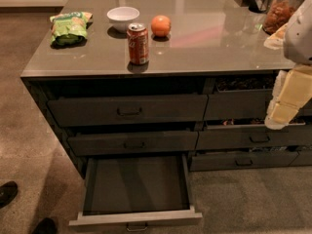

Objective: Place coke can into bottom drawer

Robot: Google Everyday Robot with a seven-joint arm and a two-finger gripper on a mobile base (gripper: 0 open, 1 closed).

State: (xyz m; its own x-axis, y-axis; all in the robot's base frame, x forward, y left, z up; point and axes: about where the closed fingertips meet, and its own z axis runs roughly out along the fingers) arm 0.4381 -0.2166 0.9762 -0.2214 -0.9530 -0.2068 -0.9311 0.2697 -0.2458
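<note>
The coke can, red-orange with a silver top, stands upright near the front edge of the grey countertop. The bottom drawer of the left stack is pulled wide open, and its dark inside is bare. My gripper hangs at the right edge of the view, in front of the right stack's drawers. It is far to the right of the can, below counter height, and holds nothing that I can see.
An orange fruit and a white bowl sit just behind the can. A green chip bag lies at the counter's left. A jar stands at the back right. Two upper drawers are partly open. Dark shoes show at the lower left.
</note>
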